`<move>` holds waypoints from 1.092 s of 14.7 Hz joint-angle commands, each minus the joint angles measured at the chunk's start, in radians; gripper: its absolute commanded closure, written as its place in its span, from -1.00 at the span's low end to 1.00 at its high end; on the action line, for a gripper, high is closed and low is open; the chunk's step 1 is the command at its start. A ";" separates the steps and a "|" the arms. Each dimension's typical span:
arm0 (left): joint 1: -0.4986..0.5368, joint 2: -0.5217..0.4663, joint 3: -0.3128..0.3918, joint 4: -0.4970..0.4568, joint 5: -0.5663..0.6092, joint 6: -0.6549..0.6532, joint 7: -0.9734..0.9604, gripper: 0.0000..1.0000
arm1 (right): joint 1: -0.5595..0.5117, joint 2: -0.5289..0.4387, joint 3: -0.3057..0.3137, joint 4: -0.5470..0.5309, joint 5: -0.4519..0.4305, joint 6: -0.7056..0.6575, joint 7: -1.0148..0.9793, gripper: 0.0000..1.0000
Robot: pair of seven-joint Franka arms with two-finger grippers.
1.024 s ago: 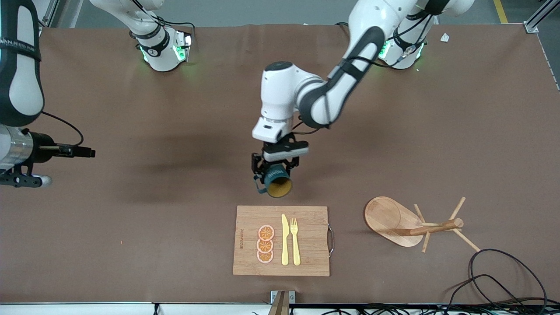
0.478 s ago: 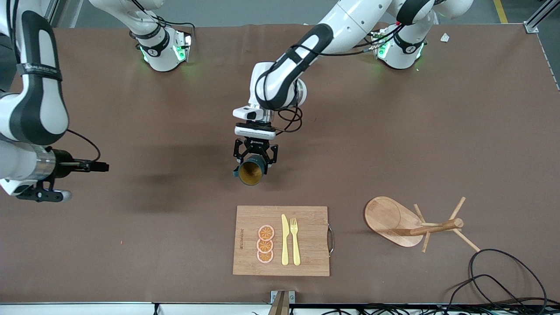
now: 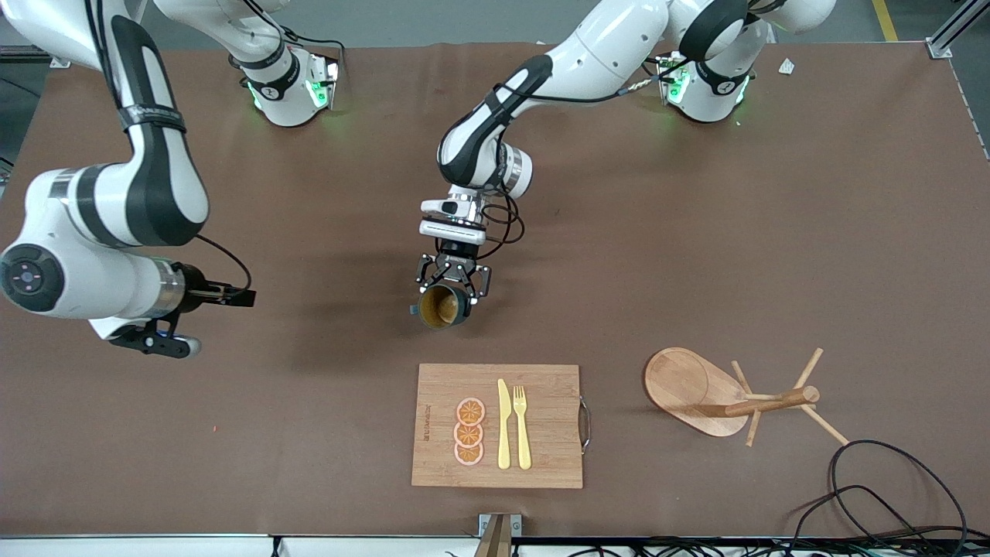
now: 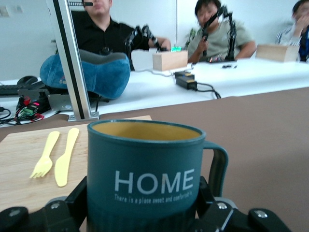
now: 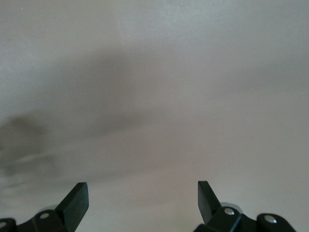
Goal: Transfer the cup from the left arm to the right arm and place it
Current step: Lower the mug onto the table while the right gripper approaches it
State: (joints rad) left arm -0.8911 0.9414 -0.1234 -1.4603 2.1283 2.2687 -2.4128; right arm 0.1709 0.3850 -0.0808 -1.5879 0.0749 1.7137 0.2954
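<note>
The dark teal cup (image 3: 441,306) hangs in my left gripper (image 3: 453,288), over the bare table just short of the cutting board. Its tan inside faces the front camera and its handle points toward the right arm's end. In the left wrist view the cup (image 4: 145,169) shows its white "HOME" lettering, and the left gripper (image 4: 144,209) is shut on its lower body. My right gripper (image 3: 246,297) is open and empty, over the table toward the right arm's end, level with the cup. The right wrist view shows the right gripper (image 5: 142,192) with only bare table between its fingers.
A wooden cutting board (image 3: 541,387) with orange slices (image 3: 469,432), a yellow knife (image 3: 503,425) and a yellow fork (image 3: 523,425) lies nearer the front camera than the cup. A wooden mug rack (image 3: 727,394) stands toward the left arm's end. Black cables (image 3: 889,495) lie at the front corner.
My left gripper has carried the cup toward the right arm's end and turned it. My right arm has swung in toward the middle of the table.
</note>
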 commanded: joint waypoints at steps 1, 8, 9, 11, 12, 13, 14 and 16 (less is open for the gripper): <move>-0.026 0.071 0.013 0.035 0.122 -0.121 -0.150 -0.28 | 0.044 -0.027 -0.004 -0.087 0.006 0.076 0.082 -1.00; -0.086 0.117 0.011 0.012 0.130 -0.268 -0.313 -0.51 | 0.120 -0.057 -0.004 -0.247 0.083 0.276 0.167 -1.00; -0.086 0.117 0.013 -0.004 0.131 -0.282 -0.313 -0.65 | 0.148 -0.054 -0.004 -0.253 0.085 0.290 0.189 -1.00; -0.092 0.117 0.013 -0.037 0.131 -0.317 -0.313 -0.99 | 0.180 -0.051 -0.004 -0.262 0.085 0.313 0.224 -1.00; -0.092 0.117 0.013 -0.054 0.131 -0.331 -0.313 -0.99 | 0.194 -0.051 -0.004 -0.267 0.085 0.326 0.243 -1.00; -0.095 0.114 0.011 -0.063 0.130 -0.339 -0.313 -1.00 | 0.199 -0.048 -0.004 -0.268 0.083 0.339 0.243 -1.00; -0.097 0.108 0.010 -0.080 0.128 -0.345 -0.315 -1.00 | 0.208 -0.044 -0.004 -0.268 0.085 0.346 0.243 -1.00; -0.098 0.103 0.004 -0.127 0.124 -0.373 -0.327 -1.00 | 0.220 -0.044 -0.002 -0.268 0.085 0.359 0.245 -1.00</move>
State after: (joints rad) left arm -0.9767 1.0596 -0.1243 -1.5332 2.2339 1.9353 -2.7042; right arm 0.3795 0.3748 -0.0772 -1.8168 0.1442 2.0495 0.5296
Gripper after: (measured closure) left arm 0.000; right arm 0.000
